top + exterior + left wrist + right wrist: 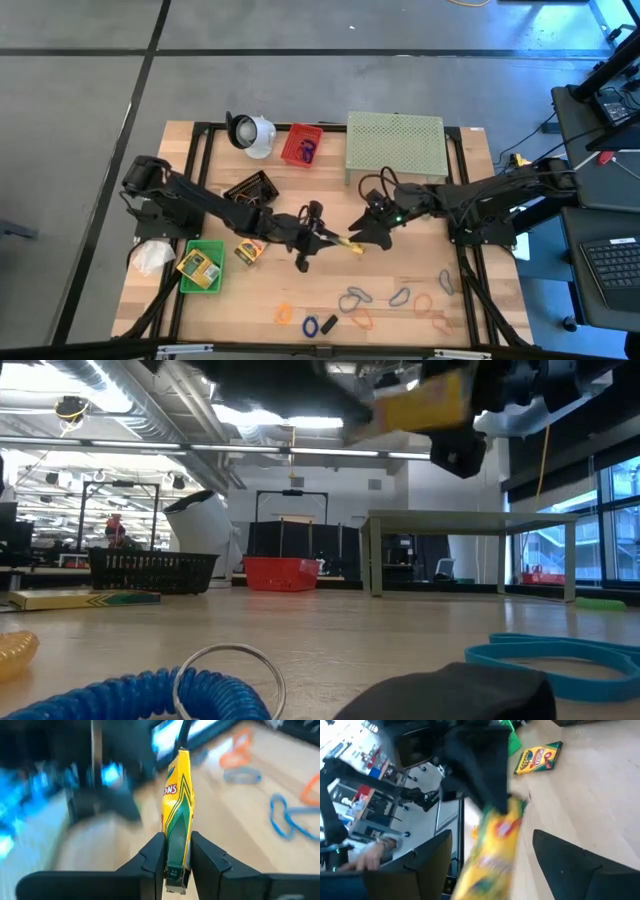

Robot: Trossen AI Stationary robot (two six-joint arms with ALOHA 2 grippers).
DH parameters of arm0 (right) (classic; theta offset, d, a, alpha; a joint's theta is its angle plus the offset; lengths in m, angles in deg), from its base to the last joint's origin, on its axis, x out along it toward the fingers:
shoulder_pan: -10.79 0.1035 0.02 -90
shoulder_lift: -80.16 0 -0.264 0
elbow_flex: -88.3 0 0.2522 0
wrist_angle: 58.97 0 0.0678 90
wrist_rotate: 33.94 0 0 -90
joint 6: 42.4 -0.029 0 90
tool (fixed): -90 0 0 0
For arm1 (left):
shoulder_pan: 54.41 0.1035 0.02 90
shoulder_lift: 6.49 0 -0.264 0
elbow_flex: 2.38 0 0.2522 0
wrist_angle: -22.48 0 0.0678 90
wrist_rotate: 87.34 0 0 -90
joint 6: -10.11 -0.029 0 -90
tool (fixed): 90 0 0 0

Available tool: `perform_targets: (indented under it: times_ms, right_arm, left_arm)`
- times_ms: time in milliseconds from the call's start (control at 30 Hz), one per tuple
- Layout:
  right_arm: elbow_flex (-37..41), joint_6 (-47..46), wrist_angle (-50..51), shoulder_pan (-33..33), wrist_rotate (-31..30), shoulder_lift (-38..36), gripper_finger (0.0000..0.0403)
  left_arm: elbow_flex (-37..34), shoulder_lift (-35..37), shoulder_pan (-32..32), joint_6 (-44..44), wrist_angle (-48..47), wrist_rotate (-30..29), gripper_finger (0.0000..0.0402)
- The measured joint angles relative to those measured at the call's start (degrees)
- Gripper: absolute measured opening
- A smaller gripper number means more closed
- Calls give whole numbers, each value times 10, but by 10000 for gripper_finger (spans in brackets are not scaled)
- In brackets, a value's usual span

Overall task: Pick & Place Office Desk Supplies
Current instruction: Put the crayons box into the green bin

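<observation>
A yellow-green crayon box [352, 243] hangs in the air over the table's middle, between my two grippers. My left gripper [338, 240] comes in from the left and is shut on it. My right gripper [366, 231] stands open at the box's other end, a finger on either side of the box [490, 855] with gaps showing. A second crayon box [248, 250] lies flat on the table, and another lies in the green bin [203, 280]. Rubber bands [355, 298] and clips [400, 296] lie near the front edge. My left gripper pinches the crayon box's near end [176, 851] between its two fingers, one on each broad face. The fingers come almost level from the table's left, slanting slightly down. The box stands on edge, reaches on past the fingertips along their line, and is clear of the table.
At the back stand a white cup-shaped object [250, 133], a red basket [302, 146], a black basket [250, 188] and the pale green mesh stand [395, 145]. A blue coil [120, 695] and a blue band [560, 655] lie at the front edge.
</observation>
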Motion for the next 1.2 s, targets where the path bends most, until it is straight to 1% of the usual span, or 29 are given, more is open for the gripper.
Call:
perform_targets:
  times_ms: [100, 167, 300, 367, 433, 533, 667, 767, 867, 967, 1067, 1200]
  right_arm:
    - [0, 23, 22, -10, 3, -12, 274]
    - [0, 41, 33, -13, 3, -17, 272]
    - [0, 65, 41, -17, 3, -14, 268]
    - [0, 77, 42, -16, -11, -9, 267]
    - [0, 89, 43, -16, -28, -9, 268]
    - [0, 103, 40, -17, -52, -9, 267]
    - [0, 106, 40, -16, -60, -9, 267]
    - [0, 106, 40, -16, -61, -9, 267]
    - [0, 100, 40, -16, -62, -9, 267]
    - [0, 95, 40, -16, -62, -9, 267]
    - [0, 95, 40, -16, -62, -9, 267]
    - [0, 95, 40, -16, -75, -9, 267]
  left_arm:
    - [-1, 40, -10, 90, -94, -39, 68]
    - [-1, 80, -25, 164, -179, -54, 68]
    - [0, 164, -59, 372, -352, -50, 68]
    - [0, 206, -79, 489, -434, -32, 68]
    - [0, 240, -103, 606, -514, 3, 68]
    - [0, 280, -144, 762, -596, 46, 69]
    - [0, 312, -202, 932, -684, 67, 69]
    - [0, 322, -242, 1041, -756, 95, 69]
    - [0, 318, -277, 1138, -836, 129, 69]
    - [0, 305, -303, 1205, -896, 163, 69]
    - [0, 292, -318, 1232, -915, 185, 69]
    - [0, 272, -326, 1238, -912, 193, 70]
